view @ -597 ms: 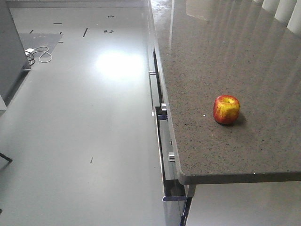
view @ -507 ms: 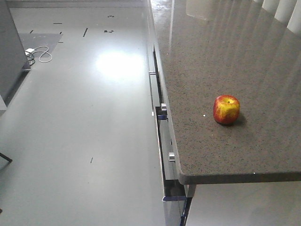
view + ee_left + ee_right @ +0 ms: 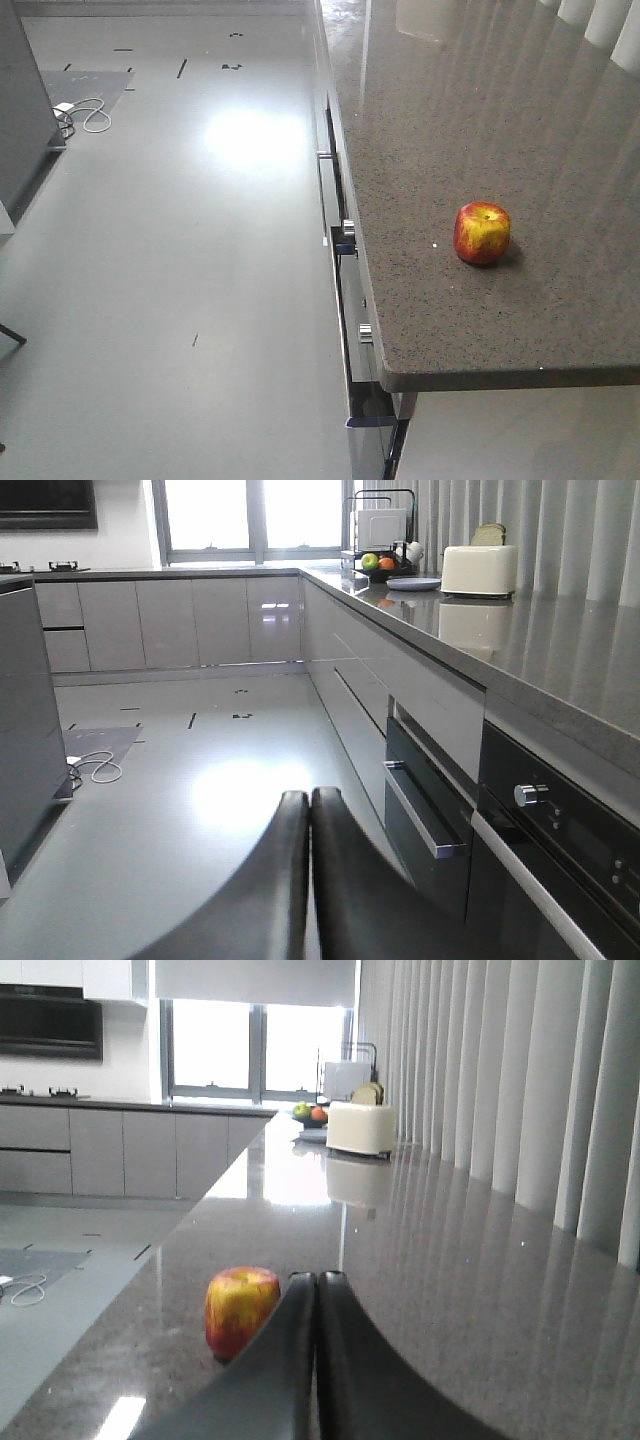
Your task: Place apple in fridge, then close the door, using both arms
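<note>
The apple (image 3: 482, 233) sits on the desk (image 3: 480, 120) just as before, left pincer (image 3: 309, 815) and right pincer (image 3: 317, 1295) both closed and empty, so the pickup seems unstarted

High front and low right-wrist views share apple (image 3: 482, 233)
</note>
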